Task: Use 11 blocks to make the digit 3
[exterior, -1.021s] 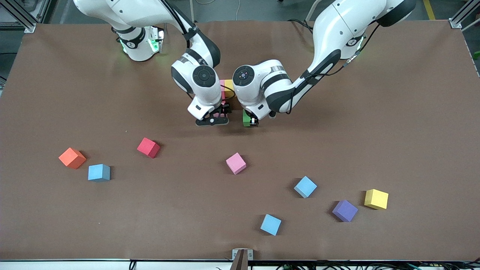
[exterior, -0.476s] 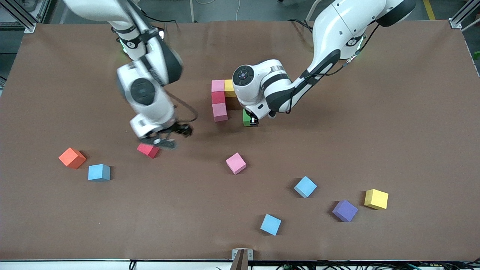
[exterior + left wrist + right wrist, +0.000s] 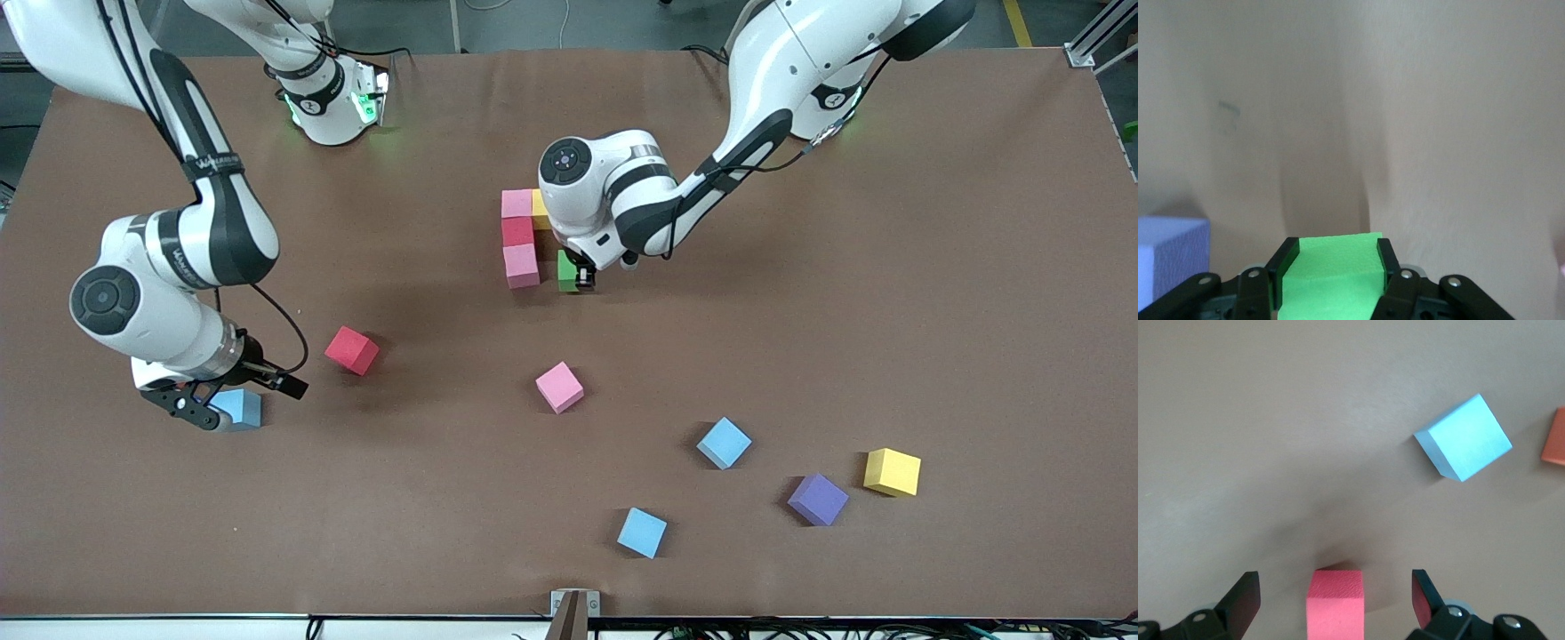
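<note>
green foam is pinched between the closed jaws of the left gripper (image 3: 580, 277): the green block (image 3: 566, 270) fills the gap between the two fingers in the left wrist view, and is carried low beside the partly built digit 3 (image 3: 521, 238), toward the left arm's end of the table. that figure is made so far of a pink block (image 3: 516, 204) with a yellow block (image 3: 540, 209) touching it, a red block (image 3: 517, 231) and a second pink block (image 3: 522, 265) in a line. a purple block (image 3: 1168, 257) is seen just beside the left jaws in the left wrist view

the right gripper (image 3: 236, 400) is held with its jaws spread wide and nothing pinched, over the table near the right arm's end. a loose red block (image 3: 1336, 603) is seen between the spread jaws in the right wrist view, and a blue block (image 3: 1463, 438) and an orange cube (image 3: 1554, 437) are seen well out from them

loose blocks are scattered nearer the front camera: pink (image 3: 559, 387), two blue (image 3: 724, 443) (image 3: 642, 532), purple (image 3: 817, 500) and yellow (image 3: 892, 471)
</note>
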You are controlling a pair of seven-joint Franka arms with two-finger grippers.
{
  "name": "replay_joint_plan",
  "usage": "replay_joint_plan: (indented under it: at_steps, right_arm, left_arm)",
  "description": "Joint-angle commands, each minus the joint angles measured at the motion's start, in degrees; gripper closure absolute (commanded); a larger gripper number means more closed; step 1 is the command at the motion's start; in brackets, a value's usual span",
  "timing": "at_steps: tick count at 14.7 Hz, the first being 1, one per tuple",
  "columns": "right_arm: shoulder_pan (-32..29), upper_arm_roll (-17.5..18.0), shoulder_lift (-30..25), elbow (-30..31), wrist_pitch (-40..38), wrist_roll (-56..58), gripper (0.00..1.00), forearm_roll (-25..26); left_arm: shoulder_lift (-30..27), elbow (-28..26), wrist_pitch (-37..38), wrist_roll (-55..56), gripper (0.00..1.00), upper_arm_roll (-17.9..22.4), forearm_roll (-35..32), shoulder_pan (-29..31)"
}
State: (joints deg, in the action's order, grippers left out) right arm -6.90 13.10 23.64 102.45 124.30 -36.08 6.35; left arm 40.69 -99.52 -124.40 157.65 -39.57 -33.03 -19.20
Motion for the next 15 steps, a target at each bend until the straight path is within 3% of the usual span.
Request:
replay_joint_plan:
  at_steps: [1, 6, 15]
  right_arm:
    - [0.0, 1.2, 0.0, 1.6, 0.1, -3.5, 0.00, -0.6]
    - [0.3, 1.5, 0.1, 9.2, 7.1, -5.0, 0.00, -0.6]
    - [2.1, 1.6, 1.5, 10.8, 7.3, -8.0, 0.00, -0.7]
  left_arm:
    - [0.2, 0.4, -2.0, 7.7, 0.99, 0.4, -1.0, -1.8]
    - [1.6, 0.5, -4.0, 9.3, 0.99, 0.5, -1.0, -3.0]
    - [3.2, 1.4, -3.9, 11.7, 0.99, 3.4, -0.6, -5.9]
